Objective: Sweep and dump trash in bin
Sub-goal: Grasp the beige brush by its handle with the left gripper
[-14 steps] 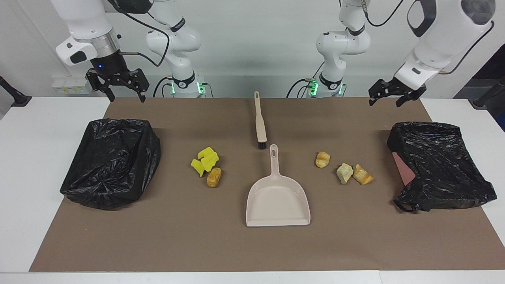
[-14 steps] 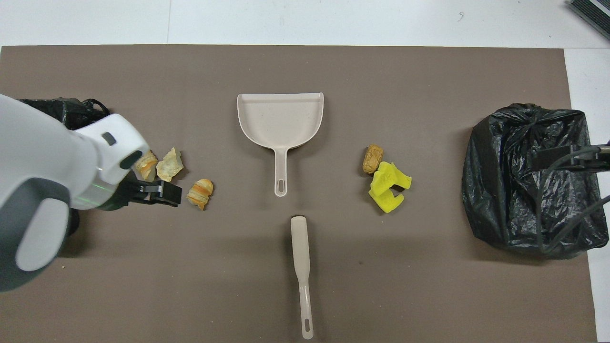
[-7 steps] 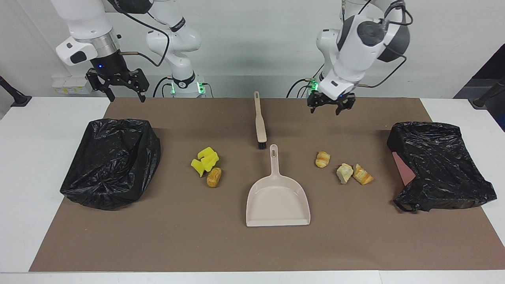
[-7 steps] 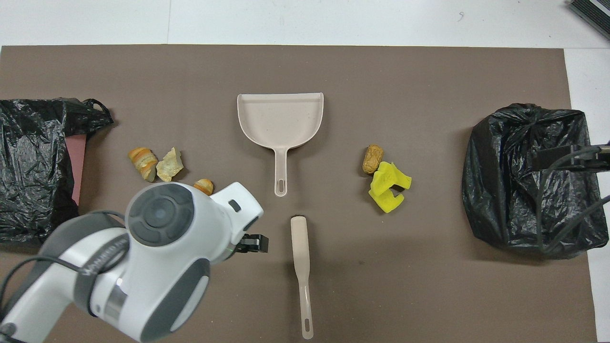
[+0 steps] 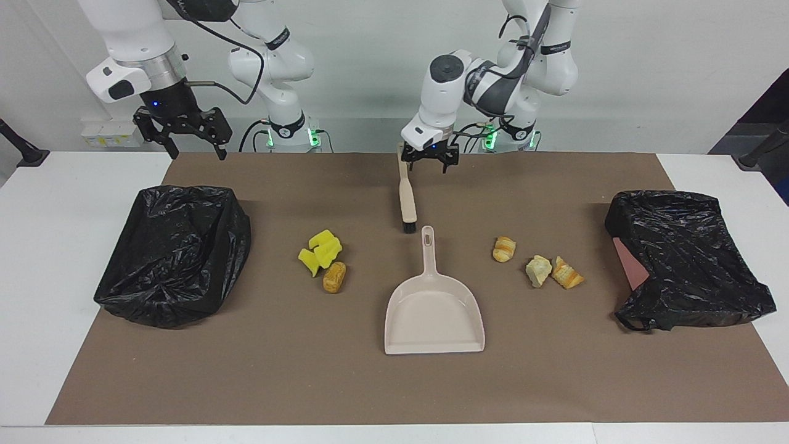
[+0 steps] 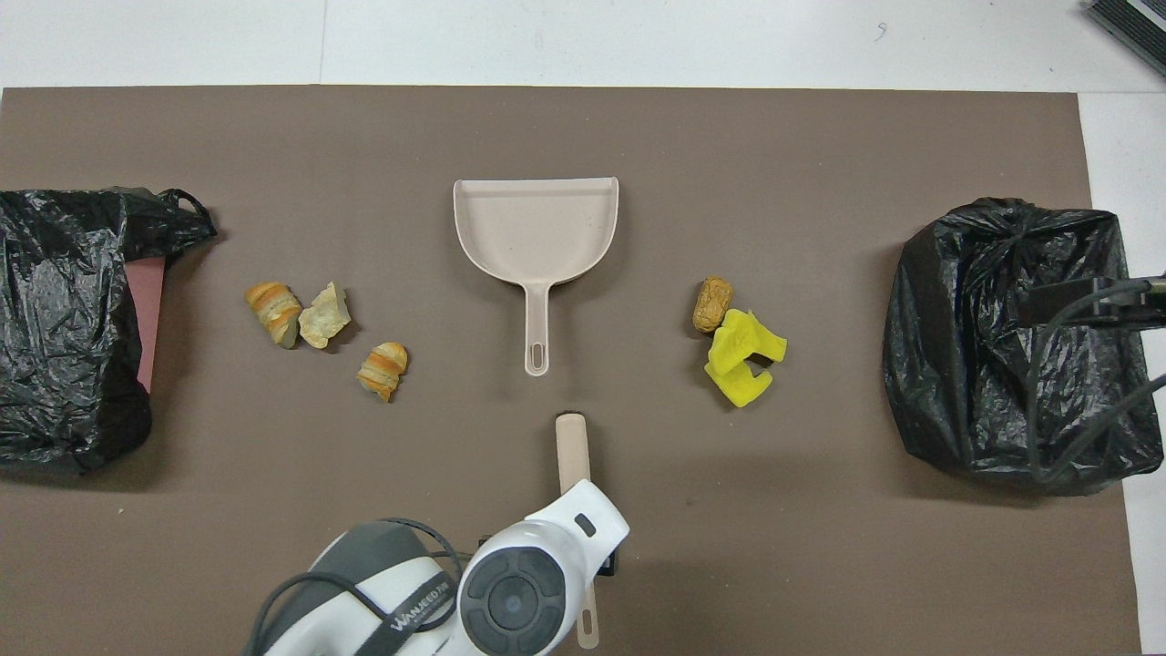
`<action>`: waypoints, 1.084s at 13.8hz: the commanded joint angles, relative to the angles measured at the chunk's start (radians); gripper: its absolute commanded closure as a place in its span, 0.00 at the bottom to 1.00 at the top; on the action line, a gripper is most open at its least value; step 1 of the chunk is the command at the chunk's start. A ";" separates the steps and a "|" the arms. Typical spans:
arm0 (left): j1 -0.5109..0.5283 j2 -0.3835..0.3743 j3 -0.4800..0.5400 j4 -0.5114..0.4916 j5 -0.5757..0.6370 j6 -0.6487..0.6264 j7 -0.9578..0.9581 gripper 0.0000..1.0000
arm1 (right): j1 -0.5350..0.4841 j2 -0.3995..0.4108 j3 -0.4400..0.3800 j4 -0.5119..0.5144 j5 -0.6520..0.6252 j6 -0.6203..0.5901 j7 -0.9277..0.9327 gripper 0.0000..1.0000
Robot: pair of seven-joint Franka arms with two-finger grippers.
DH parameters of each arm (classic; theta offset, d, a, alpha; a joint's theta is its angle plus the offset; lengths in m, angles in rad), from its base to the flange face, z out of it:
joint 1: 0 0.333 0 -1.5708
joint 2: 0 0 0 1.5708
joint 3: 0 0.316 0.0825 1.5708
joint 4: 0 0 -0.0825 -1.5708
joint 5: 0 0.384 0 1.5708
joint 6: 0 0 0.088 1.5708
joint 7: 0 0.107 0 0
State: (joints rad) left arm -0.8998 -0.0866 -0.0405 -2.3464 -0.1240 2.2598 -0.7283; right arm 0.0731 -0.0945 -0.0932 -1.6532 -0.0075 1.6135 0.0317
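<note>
Trash in two clusters on brown mat [image 5: 259, 370]. Yellow sponge pieces [image 5: 320, 250] touching a brown roll [image 5: 335, 277], toward right arm's end. Three tan-orange bread chunks [image 5: 539, 266] toward left arm's end. Beige dustpan [image 5: 434, 314] between clusters, bare mat all round. Black-bagged bins [image 5: 175, 253] [image 5: 684, 259] at either end. Left gripper [image 5: 430, 163] over brush [image 5: 405, 197] handle, fingers apart, holding nothing. Right gripper [image 5: 185, 132] waits raised, fingers apart, empty. "WANJEEDA" readable on left arm.
</note>
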 commanded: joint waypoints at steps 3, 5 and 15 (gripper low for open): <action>-0.077 0.005 0.021 -0.043 -0.052 0.079 -0.023 0.00 | -0.007 -0.021 0.000 -0.034 0.001 0.020 -0.033 0.00; -0.079 0.007 0.021 -0.045 -0.060 0.090 -0.020 0.00 | -0.006 -0.022 0.000 -0.034 0.001 0.019 -0.033 0.00; -0.087 0.027 0.022 -0.037 -0.082 0.095 -0.002 0.17 | -0.007 -0.022 0.000 -0.034 0.003 0.012 -0.033 0.00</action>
State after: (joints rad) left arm -0.9643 -0.0549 -0.0373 -2.3643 -0.1895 2.3251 -0.7428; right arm 0.0731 -0.0948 -0.0932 -1.6592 -0.0075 1.6135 0.0317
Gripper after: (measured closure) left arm 0.163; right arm 0.000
